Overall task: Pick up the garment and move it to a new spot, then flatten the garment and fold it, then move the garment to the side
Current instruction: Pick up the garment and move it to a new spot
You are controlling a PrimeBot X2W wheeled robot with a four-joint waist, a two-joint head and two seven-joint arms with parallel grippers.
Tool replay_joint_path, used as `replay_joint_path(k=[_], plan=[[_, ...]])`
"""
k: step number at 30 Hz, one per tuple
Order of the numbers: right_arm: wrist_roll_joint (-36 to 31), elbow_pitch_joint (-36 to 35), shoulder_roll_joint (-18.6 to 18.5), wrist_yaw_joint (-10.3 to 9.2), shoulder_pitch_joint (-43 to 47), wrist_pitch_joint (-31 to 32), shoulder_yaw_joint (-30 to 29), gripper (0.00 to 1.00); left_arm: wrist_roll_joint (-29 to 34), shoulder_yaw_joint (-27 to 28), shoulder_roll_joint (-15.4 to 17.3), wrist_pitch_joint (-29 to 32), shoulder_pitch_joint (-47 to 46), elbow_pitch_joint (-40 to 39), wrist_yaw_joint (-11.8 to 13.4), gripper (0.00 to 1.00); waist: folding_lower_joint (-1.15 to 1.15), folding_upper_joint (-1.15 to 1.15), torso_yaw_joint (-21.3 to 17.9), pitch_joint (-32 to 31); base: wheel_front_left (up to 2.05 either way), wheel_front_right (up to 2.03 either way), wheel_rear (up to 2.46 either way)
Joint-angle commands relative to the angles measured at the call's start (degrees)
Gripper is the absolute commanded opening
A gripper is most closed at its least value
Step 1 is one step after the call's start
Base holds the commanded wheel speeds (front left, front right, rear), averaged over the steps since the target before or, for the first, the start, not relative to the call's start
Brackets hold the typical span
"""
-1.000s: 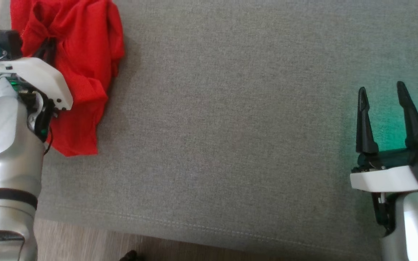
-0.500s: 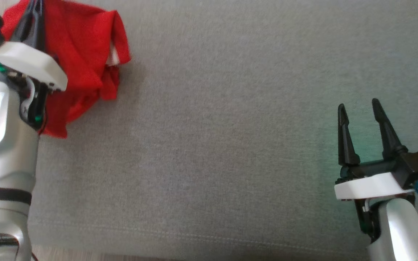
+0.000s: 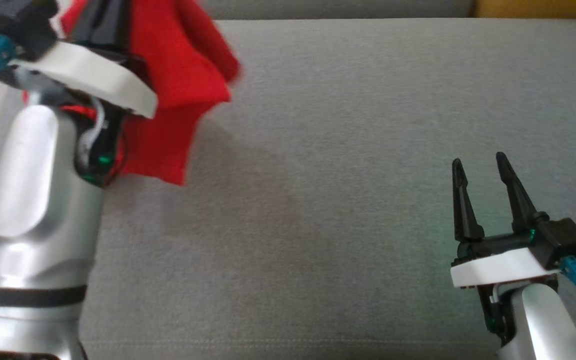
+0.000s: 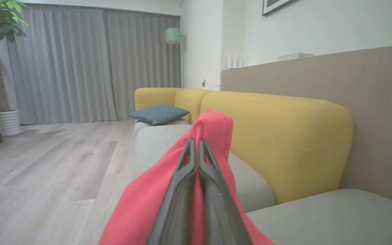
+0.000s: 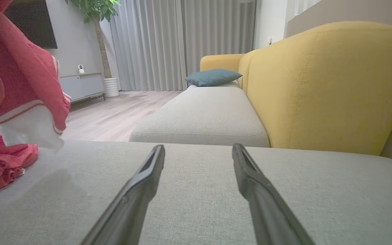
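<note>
The garment (image 3: 178, 90) is a red cloth with white trim, hanging in folds at the upper left of the head view. My left gripper (image 4: 197, 144) is shut on a bunched edge of the garment (image 4: 213, 129), which drapes down both sides of the fingers. In the right wrist view the garment (image 5: 15, 85) hangs at the far left with its lower end resting on the grey cushion (image 5: 199, 190). My right gripper (image 3: 479, 166) stands open low at the right over the cushion, holding nothing, far from the cloth.
The grey seat cushion (image 3: 328, 175) spreads across the head view. A yellow sofa backrest (image 5: 325, 81) rises at the back, with a blue pillow (image 5: 213, 76) farther along. Wooden floor (image 4: 46, 163), curtains and a potted plant lie beyond.
My left gripper has lifted part of the garment off the cushion and carried it rightward. The head camera has shifted, bringing the cushion's back edge into view. The right gripper stays open.
</note>
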Motion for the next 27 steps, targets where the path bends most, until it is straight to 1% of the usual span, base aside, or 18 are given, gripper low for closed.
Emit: replay_joint_path(k=[1, 5, 10, 12, 15, 20, 22, 23, 24, 27], plan=[[0.35, -2.03, -0.32, 0.23, -1.35, -0.59, 1.51, 1.00, -0.27, 1.50, 1.53, 0.43, -1.88, -2.61, 0.53, 0.00, 0.00, 0.00, -1.25, -0.22, 0.00, 0.00, 0.00], [0.88, -2.62, -0.32, 0.23, -2.30, -0.60, 2.03, 1.00, -0.18, -0.31, -0.48, 2.63, -1.40, -5.24, 1.70, 0.00, 0.00, 0.00, -4.16, 0.42, 0.00, 0.00, 0.00], [2.10, -3.94, -0.32, 0.23, -4.09, -0.60, 2.70, 1.00, 0.34, -3.12, -3.64, 4.00, -1.77, -4.68, 2.87, 0.00, 0.00, 0.00, -8.98, 2.37, 0.00, 0.00, 0.00], [2.67, -4.42, -0.32, 0.23, -4.67, -0.60, 2.77, 1.00, 0.82, -5.06, -5.01, 3.88, -1.78, -3.19, 2.95, 0.00, 0.00, 0.00, -11.10, 3.20, 0.00, 0.00, 0.00], [3.29, -4.74, -0.32, 0.23, -5.36, -0.61, 3.13, 1.00, 1.47, -7.57, -6.74, 2.38, -2.28, 0.35, 3.76, 0.00, 0.00, 0.00, -14.36, 4.41, 0.00, 0.00, 0.00], [4.55, -5.37, -0.32, 0.23, -6.83, -0.61, 4.60, 1.00, 1.15, -10.56, -8.20, -2.21, -5.36, 7.33, 6.38, 0.00, 0.00, 0.00, -20.20, 6.56, 0.00, 0.00, 0.00], [5.15, -5.70, -0.32, 0.23, -7.17, -0.61, 4.88, 1.00, 0.42, -11.98, -8.37, -4.04, -6.68, 10.28, 7.24, 0.00, 0.00, 0.00, -21.81, 7.16, 0.00, 0.00, 0.00], [5.46, -5.80, -0.32, 0.23, -7.27, -0.61, 5.05, 1.00, -0.34, -12.90, -8.41, -4.88, -7.16, 11.58, 7.73, 0.44, 0.00, 0.00, -22.57, 7.35, 0.00, 0.00, 0.00], [5.69, -5.86, -0.32, 0.23, -7.28, -0.61, 5.11, 1.00, -1.19, -14.15, -8.42, -5.51, -7.55, 12.84, 8.23, 1.00, 0.00, 0.00, -23.06, 7.47, 0.00, 0.00, 0.00], [6.02, -5.99, -0.32, 0.23, -7.07, -0.61, 5.09, 1.00, -3.93, -18.19, -8.44, -6.62, -8.20, 15.76, 8.70, 1.00, 0.00, 0.00, -23.61, 7.70, 0.00, 0.00, 0.00]])
